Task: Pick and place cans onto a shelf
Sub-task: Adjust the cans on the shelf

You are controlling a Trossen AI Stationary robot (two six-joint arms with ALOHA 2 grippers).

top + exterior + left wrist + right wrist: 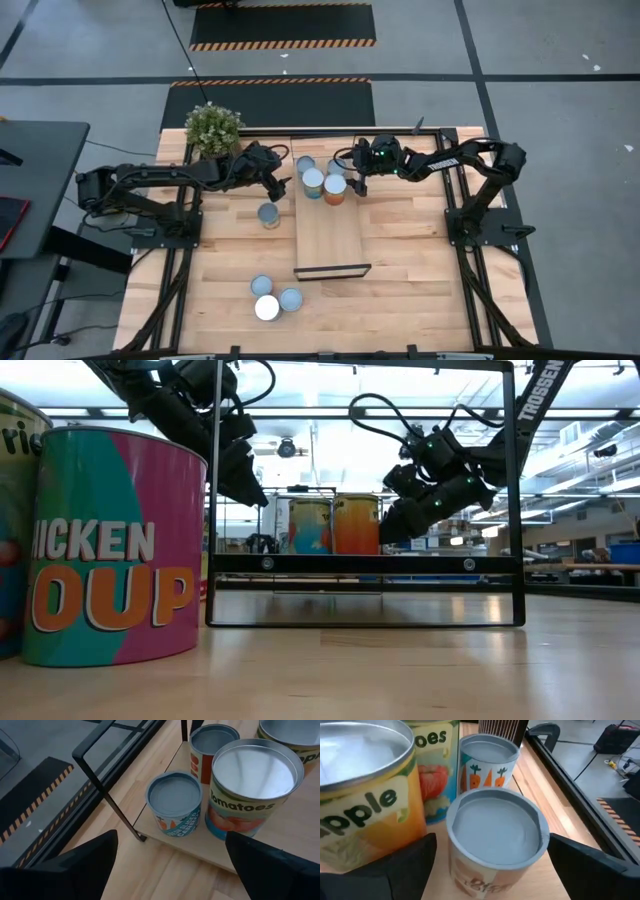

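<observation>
My right gripper (pixel 357 186) hangs with fingers spread, gripping nothing, just beside the four cans (pixel 313 180) clustered at the shelf's (pixel 330 235) far end; my left gripper (pixel 284 184), equally parted and empty, sits off that end's other side. My wrist cameras read labels: a "Tomatoes" can (pixel 252 787), a carrot-pictured one (pixel 486 762), a pineapple one (pixel 367 795). The low view alone shows a pink-and-teal chicken soup can (pixel 110 545) close up. One can (pixel 269 215) stands alone on the table (pixel 420 290), three (pixel 272 298) bunch near its front edge, and a potted plant (pixel 213 127) sits at the far corner.
</observation>
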